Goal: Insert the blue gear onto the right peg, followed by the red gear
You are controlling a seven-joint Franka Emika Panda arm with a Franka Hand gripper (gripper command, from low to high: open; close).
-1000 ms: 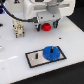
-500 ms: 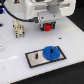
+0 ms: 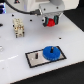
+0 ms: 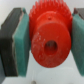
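Carrying: small round red toothed plastic gear, clamped between the teal pads of the robot's claw, hub hole facing the wrist camera.
Claw state: closed narrow on the red gear's sides, holding it clear above the white surface.
Already placed: flat bright-blue toothed gear, lying on the pale grey rectangular plate with black rim, evidently seated over the right peg, which it hides.
Other peg: thin dark pin, bare, just beside the blue gear toward the exterior view's left.
Key relation: target pin lies well apart from the claw, lower in the exterior view and roughly in line with it.
Judged next: bring the red gear over the bare pin, axis upright.
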